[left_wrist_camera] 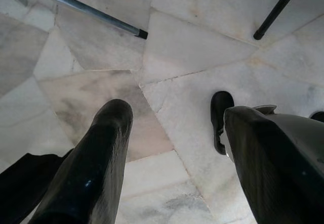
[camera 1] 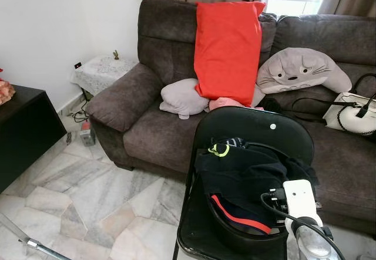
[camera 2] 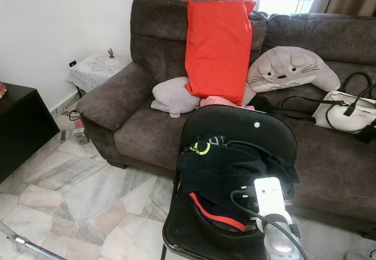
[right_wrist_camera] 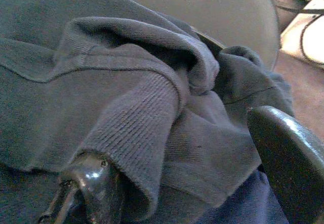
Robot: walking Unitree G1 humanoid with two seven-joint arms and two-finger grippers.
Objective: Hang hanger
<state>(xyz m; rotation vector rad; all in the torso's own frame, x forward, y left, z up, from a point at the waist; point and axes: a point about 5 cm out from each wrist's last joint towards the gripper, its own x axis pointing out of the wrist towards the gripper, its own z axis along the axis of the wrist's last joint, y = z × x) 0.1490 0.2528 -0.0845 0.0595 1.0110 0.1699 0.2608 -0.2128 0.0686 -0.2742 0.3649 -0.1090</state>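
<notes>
A brown plush sofa [camera 1: 176,125] stands on a pale marble floor [camera 1: 88,201], behind a glossy black round-backed chair [camera 1: 258,128]. No hanger can be made out; on the chair's seat lies a heap of dark clothes [camera 1: 247,178] — soft ribbed knit with a red stripe. The right tool [right_wrist_camera: 187,183] is spread, one finger [right_wrist_camera: 93,183] tucked under a ribbed cuff. The left tool [left_wrist_camera: 172,153] hangs spread over the floor. A smooth red pillow [camera 1: 226,49] leans upright on the sofa back.
</notes>
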